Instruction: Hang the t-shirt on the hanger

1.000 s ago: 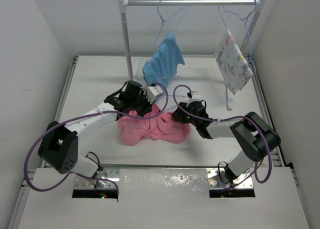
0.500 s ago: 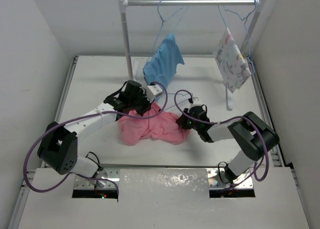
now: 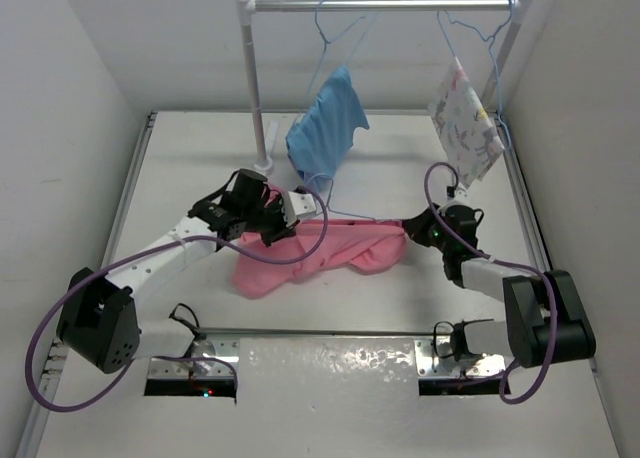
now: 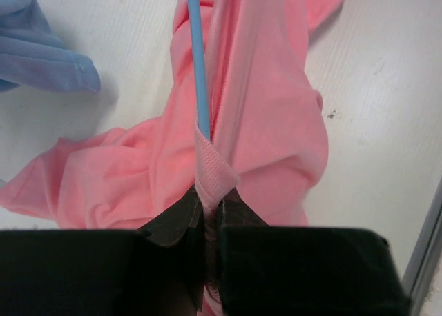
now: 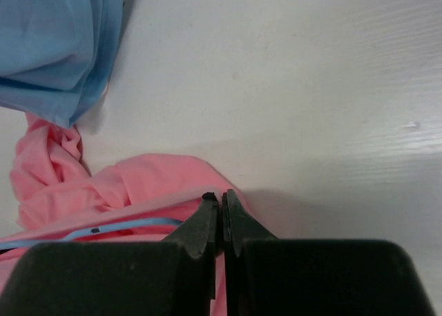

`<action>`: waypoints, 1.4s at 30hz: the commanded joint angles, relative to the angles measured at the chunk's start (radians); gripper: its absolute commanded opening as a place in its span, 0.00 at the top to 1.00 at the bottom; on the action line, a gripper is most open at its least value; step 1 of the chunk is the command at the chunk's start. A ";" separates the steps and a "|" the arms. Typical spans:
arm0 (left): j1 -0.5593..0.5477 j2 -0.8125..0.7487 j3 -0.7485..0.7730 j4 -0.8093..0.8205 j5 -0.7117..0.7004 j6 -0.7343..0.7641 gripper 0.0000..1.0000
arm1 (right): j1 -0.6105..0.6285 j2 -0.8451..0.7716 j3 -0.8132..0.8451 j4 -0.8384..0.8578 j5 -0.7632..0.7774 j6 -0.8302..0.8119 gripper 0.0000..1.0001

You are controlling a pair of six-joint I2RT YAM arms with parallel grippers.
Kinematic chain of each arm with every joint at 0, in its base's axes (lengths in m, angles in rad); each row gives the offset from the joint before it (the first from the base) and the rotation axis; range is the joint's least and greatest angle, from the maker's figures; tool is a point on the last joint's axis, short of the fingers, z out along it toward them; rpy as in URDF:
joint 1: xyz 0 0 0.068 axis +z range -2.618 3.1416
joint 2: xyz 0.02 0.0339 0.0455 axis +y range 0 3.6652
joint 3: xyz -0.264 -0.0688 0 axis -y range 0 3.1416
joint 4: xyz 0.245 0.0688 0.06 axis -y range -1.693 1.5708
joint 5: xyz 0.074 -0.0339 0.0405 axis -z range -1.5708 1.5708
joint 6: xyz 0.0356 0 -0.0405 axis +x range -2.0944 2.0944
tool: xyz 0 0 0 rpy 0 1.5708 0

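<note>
"T-shirt [image 3: 330, 246] lay where by then?"
"Across the middle of the surface [image 3: 200, 158], drawn out from 9 to 3 o'clock. A second earlier it was a bunched heap with both arms close over it. They had since swung apart and pulled it into a long band."
"And the grip?"
"The left fingers [image 4: 176, 223] were clenched on a ribbed fold at its 9 o'clock end, and the right fingers [image 5: 200, 226] were pinched together on the 3 o'clock edge."
"The hanger [image 4: 198, 61]?"
"Its blue wire ran into the pink cloth at the left fold and along the band. I judged the threading begun, the shoulders not yet seated"
</note>
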 commanded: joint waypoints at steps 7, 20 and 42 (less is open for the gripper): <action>-0.055 -0.001 -0.027 -0.037 -0.262 0.115 1.00 | -0.038 -0.149 0.071 -0.270 0.195 -0.290 1.00; -0.152 0.096 0.057 0.158 -0.161 -0.017 1.00 | 0.300 -0.214 0.294 -0.462 -0.180 -0.736 0.83; -0.008 -0.037 0.004 0.082 0.372 0.144 1.00 | 0.294 -0.088 0.316 -0.300 -0.550 -0.808 0.67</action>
